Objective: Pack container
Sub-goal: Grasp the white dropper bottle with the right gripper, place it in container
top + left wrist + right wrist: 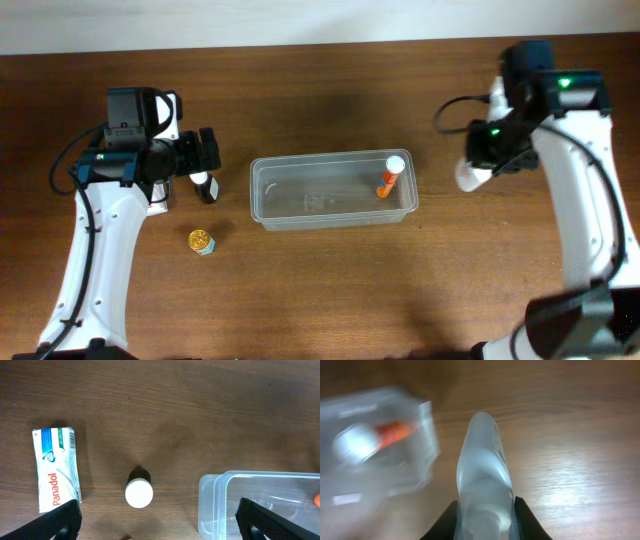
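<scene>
The clear plastic container (333, 187) lies mid-table and holds an orange and white tube (391, 174). It shows blurred in the right wrist view (375, 445) and at the lower right of the left wrist view (260, 502). My right gripper (484, 520) is shut on a pale translucent bottle (482, 475) (470, 178), held to the right of the container. My left gripper (157, 525) is open, above a small black bottle with a white cap (138, 491) (205, 187), which stands left of the container.
A white Panadol box (56, 467) lies left of the small bottle. A small gold-topped item (201, 241) sits on the wooden table in front of the left gripper.
</scene>
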{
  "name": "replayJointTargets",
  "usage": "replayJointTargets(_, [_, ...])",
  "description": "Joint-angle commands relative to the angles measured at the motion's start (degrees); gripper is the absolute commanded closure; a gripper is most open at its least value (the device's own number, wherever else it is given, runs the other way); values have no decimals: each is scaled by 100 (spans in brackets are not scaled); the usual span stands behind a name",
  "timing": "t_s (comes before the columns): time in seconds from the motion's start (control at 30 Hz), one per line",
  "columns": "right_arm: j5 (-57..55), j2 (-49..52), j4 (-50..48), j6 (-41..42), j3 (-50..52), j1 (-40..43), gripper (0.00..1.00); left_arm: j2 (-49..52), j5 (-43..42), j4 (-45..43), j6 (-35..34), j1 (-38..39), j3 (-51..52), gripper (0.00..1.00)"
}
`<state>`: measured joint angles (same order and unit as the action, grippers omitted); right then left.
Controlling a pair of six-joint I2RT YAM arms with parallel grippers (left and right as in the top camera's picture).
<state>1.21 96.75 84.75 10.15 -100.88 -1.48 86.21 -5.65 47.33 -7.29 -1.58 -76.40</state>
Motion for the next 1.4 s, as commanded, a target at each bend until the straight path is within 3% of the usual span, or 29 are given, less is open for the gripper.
replayJointTargets(0.0, [181, -463, 114, -72, -192, -723, 79, 20, -37, -15, 72, -20, -133, 1])
replayJointTargets(0.23, [177, -369, -208, -22, 59, -1434, 79, 20, -37, -15, 70, -20, -133, 1])
replayJointTargets(0.93, [398, -240, -1655, -26, 1794, -1464, 77, 24, -39, -17, 70, -20, -133, 0])
replayJointTargets(1.03, [398, -240, -1777, -28, 1902, -1464, 59, 24, -39, -17, 70, -20, -133, 1])
replayJointTargets(1.1, [398, -240, -1843, -26, 1982, -1464, 22, 24, -39, -17, 70, -20, -133, 1])
replayJointTargets(1.37, [153, -280, -2057, -28, 1720, -1458, 14, 24, -39, -15, 70, -20, -133, 1])
